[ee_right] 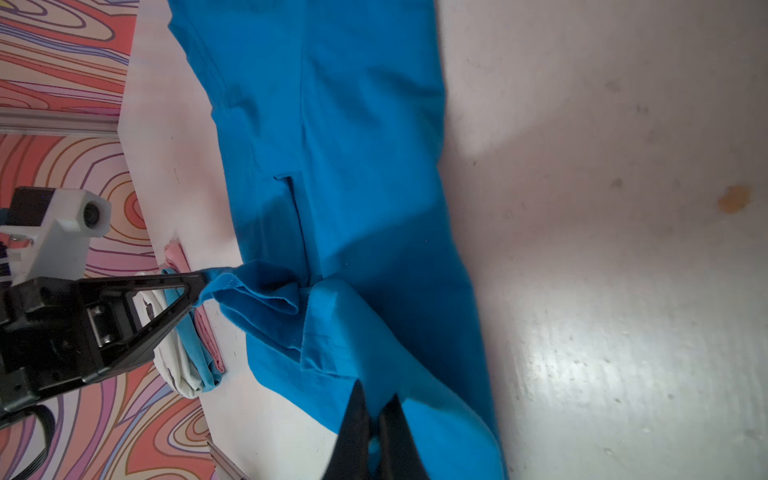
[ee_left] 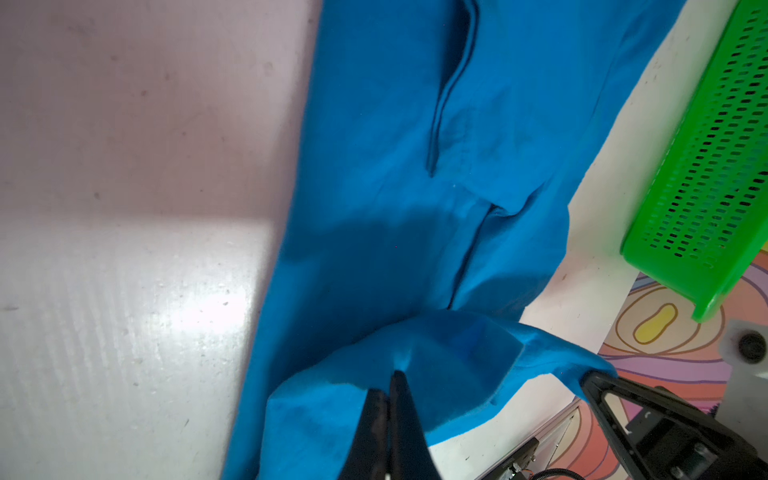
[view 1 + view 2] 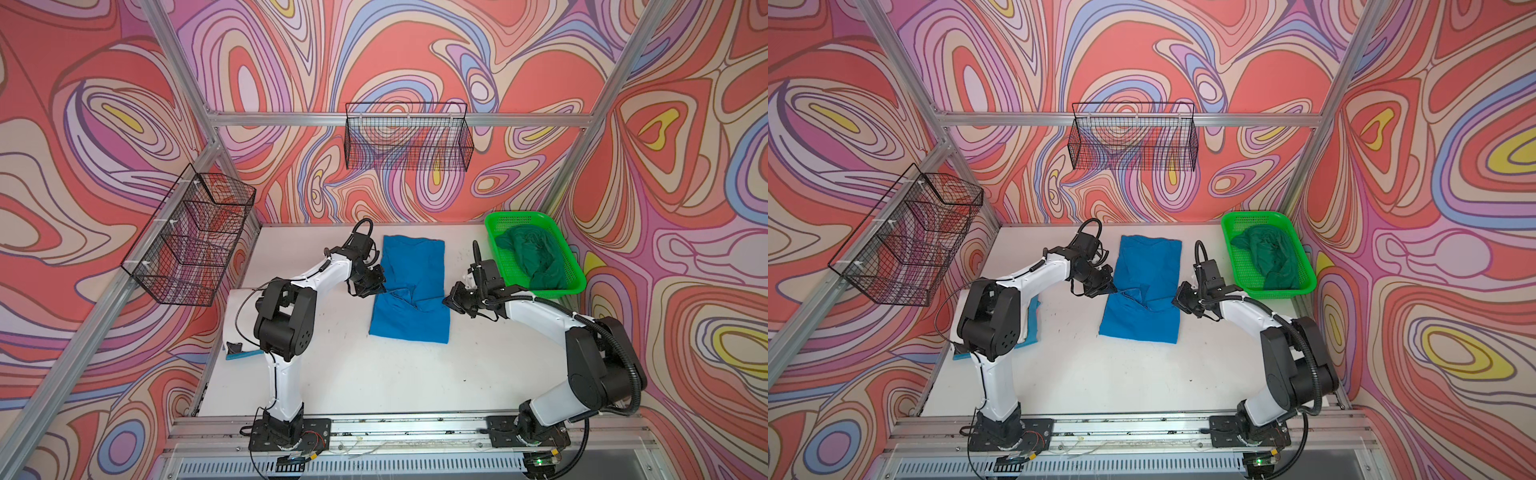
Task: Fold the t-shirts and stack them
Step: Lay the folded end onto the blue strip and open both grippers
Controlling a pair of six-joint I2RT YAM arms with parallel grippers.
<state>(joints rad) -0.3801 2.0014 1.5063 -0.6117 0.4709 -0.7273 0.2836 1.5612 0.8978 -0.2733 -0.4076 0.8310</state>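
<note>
White arm links [image 3: 286, 374], black joints [image 3: 284, 316], black cables [image 3: 633, 374].

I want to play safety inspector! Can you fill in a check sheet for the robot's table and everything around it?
Surface: white table, a few dark specks, one orange-brown stain.
Job's things: bright blue t-shirt spread mid-table, partly folded; dark green t-shirt crumpled in the green basket; folded pile at the table's left edge.
Clutter: nothing seen.
Grippers: left gripper and right gripper each shut on a side edge of the bright blue t-shirt, raised slightly off the table.
Cables: black cable loop above the left wrist; ribbed hose along the right arm; neither lies on cloth.
Surroundings: two black wire baskets on the metal frame; swirly walls.
</note>
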